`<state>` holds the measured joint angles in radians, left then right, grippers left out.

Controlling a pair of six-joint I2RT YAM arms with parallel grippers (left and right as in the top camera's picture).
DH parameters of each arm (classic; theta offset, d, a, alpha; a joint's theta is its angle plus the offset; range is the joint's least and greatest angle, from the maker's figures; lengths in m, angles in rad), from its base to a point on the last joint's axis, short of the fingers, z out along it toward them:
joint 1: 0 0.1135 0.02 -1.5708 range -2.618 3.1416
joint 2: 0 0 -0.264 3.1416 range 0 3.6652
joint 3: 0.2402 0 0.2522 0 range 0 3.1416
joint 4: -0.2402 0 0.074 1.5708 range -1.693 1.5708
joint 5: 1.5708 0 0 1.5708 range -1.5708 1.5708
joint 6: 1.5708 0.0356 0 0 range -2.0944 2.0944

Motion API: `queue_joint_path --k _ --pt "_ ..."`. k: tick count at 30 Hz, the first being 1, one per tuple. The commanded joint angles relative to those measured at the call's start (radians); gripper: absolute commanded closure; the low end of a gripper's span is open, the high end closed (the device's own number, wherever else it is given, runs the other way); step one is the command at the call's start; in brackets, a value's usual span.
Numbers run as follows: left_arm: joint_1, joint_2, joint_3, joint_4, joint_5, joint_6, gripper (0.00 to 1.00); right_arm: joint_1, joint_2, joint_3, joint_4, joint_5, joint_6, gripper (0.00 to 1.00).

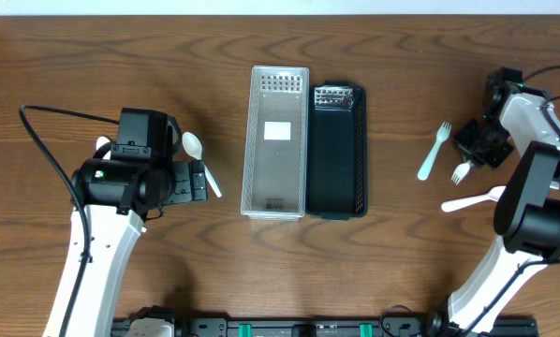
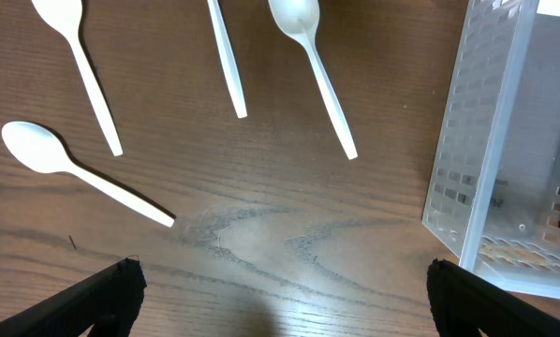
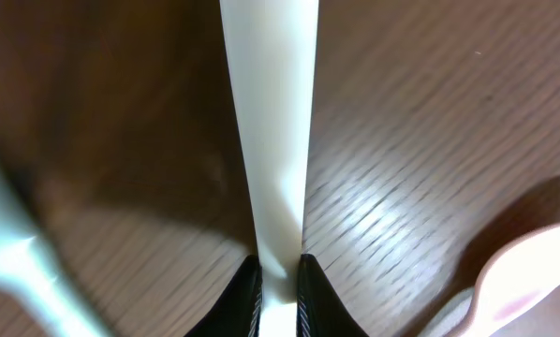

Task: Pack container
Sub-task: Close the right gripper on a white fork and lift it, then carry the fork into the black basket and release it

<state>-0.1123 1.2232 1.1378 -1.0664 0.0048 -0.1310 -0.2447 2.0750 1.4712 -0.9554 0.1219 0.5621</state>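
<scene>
A clear white basket (image 1: 254, 140) and a black basket (image 1: 360, 150) stand side by side mid-table. My right gripper (image 1: 477, 145) is at the far right, shut on the handle of a white fork (image 3: 266, 140), with the jaws (image 3: 280, 281) pinching it close above the wood; the fork's tines (image 1: 461, 171) show below the gripper. My left gripper (image 1: 198, 181) is open and empty, its fingers (image 2: 280, 300) high over bare wood just below several white spoons (image 2: 313, 56). The clear basket's corner (image 2: 477, 168) is at the right of the left wrist view.
A pale fork (image 1: 434, 152) lies left of the right gripper and another white utensil (image 1: 472, 199) lies below it. A spoon (image 1: 194, 145) lies beside the left gripper. In the right wrist view a pale utensil (image 3: 18, 253) and a pinkish one (image 3: 523, 271) flank the held handle.
</scene>
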Motion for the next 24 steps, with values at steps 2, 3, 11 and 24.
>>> queue_joint_path --k 2,3,11,24 --pt "-0.002 0.006 0.015 0.002 0.006 -0.002 0.02 0.111 -0.171 0.008 0.005 -0.020 -0.103 0.99" --pt "-0.002 0.006 0.015 0.005 0.006 -0.002 0.02 0.140 -0.200 0.008 0.005 -0.028 -0.121 0.99" --pt "-0.002 0.006 0.015 0.009 0.006 -0.002 0.02 0.457 -0.344 0.008 -0.014 -0.052 -0.131 0.99" --pt "-0.002 0.006 0.015 0.009 0.006 -0.002 0.02 0.708 -0.214 0.005 -0.011 -0.061 0.095 0.96"
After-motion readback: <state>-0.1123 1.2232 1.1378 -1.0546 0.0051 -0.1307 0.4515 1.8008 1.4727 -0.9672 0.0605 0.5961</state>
